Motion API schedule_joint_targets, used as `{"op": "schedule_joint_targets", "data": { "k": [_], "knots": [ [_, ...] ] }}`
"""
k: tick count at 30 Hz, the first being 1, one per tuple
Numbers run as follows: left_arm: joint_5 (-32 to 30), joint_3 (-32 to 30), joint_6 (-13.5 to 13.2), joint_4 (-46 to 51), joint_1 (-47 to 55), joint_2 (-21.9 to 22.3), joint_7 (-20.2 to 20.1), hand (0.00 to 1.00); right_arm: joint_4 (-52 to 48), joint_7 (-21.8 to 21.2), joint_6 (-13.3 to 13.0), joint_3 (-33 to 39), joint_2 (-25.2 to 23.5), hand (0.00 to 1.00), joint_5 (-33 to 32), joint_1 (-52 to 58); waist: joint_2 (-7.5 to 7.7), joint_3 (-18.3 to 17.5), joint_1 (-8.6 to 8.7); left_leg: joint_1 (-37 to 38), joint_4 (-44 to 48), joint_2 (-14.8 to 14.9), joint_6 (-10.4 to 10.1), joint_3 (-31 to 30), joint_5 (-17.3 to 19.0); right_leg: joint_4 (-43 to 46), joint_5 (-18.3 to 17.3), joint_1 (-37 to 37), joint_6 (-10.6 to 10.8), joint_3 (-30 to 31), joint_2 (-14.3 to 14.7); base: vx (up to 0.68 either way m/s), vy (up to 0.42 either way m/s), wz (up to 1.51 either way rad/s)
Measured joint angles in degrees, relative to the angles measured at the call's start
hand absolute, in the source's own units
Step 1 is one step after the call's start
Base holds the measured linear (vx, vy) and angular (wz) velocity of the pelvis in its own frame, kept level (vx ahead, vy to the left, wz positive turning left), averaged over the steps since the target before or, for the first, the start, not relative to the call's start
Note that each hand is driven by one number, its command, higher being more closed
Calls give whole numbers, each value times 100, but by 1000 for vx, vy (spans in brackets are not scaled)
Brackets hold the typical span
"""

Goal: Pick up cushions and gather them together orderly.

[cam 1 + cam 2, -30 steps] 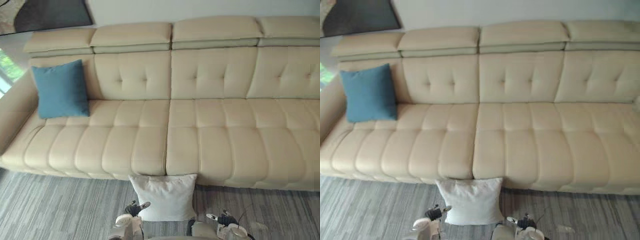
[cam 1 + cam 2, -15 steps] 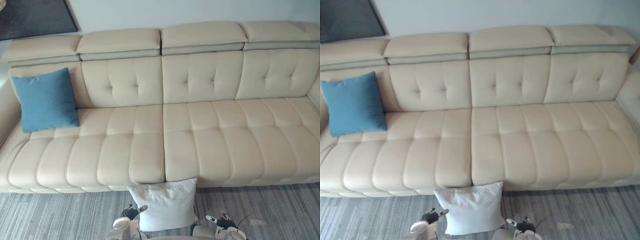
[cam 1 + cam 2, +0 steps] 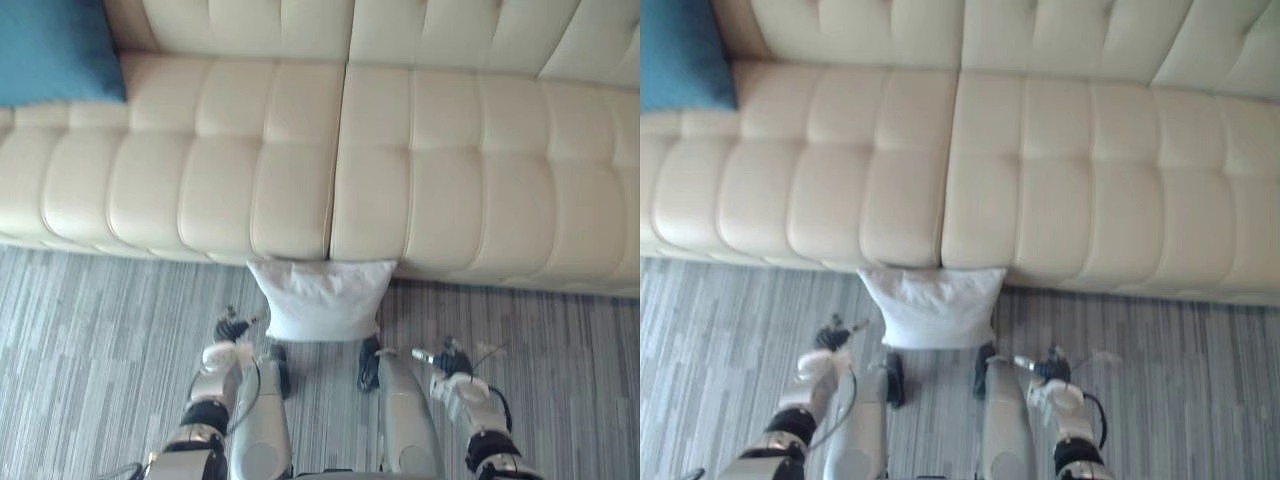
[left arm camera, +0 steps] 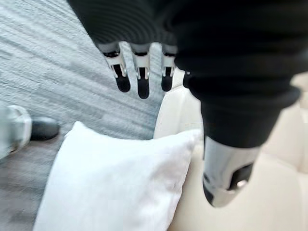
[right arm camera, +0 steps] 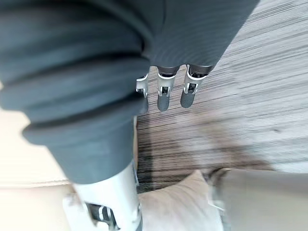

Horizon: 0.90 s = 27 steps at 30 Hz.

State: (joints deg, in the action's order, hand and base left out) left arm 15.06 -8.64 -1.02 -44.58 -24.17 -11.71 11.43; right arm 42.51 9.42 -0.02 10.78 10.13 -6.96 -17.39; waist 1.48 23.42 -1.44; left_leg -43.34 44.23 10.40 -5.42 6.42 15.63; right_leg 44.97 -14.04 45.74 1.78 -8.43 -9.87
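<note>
Softly puffed, the square white cushion [image 3: 320, 300] stands on the striped grey carpet [image 3: 90, 350], leaning against the front edge of the cream tufted leather sofa [image 3: 400, 170]. A blue fabric cushion [image 3: 50, 50] sits at the seat's left end. The left hand [image 3: 228, 340] and right hand [image 3: 455, 375] hover with fingers straight, holding nothing.

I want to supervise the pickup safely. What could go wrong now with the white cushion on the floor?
1. The white cushion leans on the sofa; a push from one side may tip it flat.
2. The left hand and right hand are open, apart from it; an uneven squeeze could let it slip.
</note>
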Motion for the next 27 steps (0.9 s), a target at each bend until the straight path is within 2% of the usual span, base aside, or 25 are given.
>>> {"op": "schedule_joint_targets", "data": {
  "k": [1,3,7,13,16,17,18,21,25,27],
  "knots": [
    [36,-15,-14,21,-166,-65,15,0,-103,34,-2,-39,82,0,0,-165,-11,34,-1,-256,103,3,52,-70,-34,108,3,219,-42,-20,-11,-136,-31,19],
    [69,-57,-61,80,-664,-254,94,0,-380,81,-24,-93,294,0,0,-632,-9,230,-4,-893,407,7,30,-170,-74,411,35,799,-154,-41,-39,-106,-32,17],
    [75,-29,-79,149,-1426,-512,101,0,-662,163,-76,-302,574,0,4,-1662,2,554,-22,-1746,739,41,16,-224,-120,758,63,1656,-210,-31,-64,-56,-30,3],
    [-25,396,-82,247,-2372,-588,250,0,-823,313,-142,-807,721,0,9,-2844,-28,668,-44,-2856,1159,68,16,-319,-135,1224,62,2734,-217,-43,-104,-10,-14,4],
    [-154,628,-82,311,-2786,-587,379,0,-1042,590,-229,-880,673,0,12,-3022,-32,689,15,-3269,1378,73,19,-414,-133,1411,22,3069,-172,-49,-102,-43,-2,6],
    [-186,672,-81,316,-2861,-573,441,0,-1053,622,-285,-889,629,100,17,-3038,-33,690,33,-3352,1428,78,22,-415,-131,1454,14,3155,-161,-43,-104,-88,22,-2],
    [-268,766,-75,351,-2975,-549,551,100,-1077,702,-368,-931,609,100,19,-3122,-33,690,70,-3502,1500,83,43,-398,-119,1502,1,3327,-144,4,-105,-86,24,-6],
    [-408,875,-53,396,-3192,-543,758,100,-1201,906,-419,-942,540,100,23,-3276,-34,691,108,-3737,1532,118,100,-390,-142,1509,-5,3572,-127,2,-96,-95,20,-6],
    [-650,1069,20,727,-3202,-596,967,100,-1204,874,-317,-1183,564,100,18,-3415,-34,691,100,-3892,1496,236,35,-368,-232,1540,-2,3736,-141,-54,-80,-60,-8,4],
    [-654,1078,25,777,-3201,-606,1008,100,-1250,869,-321,-1320,386,100,-13,-3428,-34,690,59,-3894,1492,280,16,-369,-254,1553,6,3748,-176,-57,-29,-5,-7,-2]
  ]
}}
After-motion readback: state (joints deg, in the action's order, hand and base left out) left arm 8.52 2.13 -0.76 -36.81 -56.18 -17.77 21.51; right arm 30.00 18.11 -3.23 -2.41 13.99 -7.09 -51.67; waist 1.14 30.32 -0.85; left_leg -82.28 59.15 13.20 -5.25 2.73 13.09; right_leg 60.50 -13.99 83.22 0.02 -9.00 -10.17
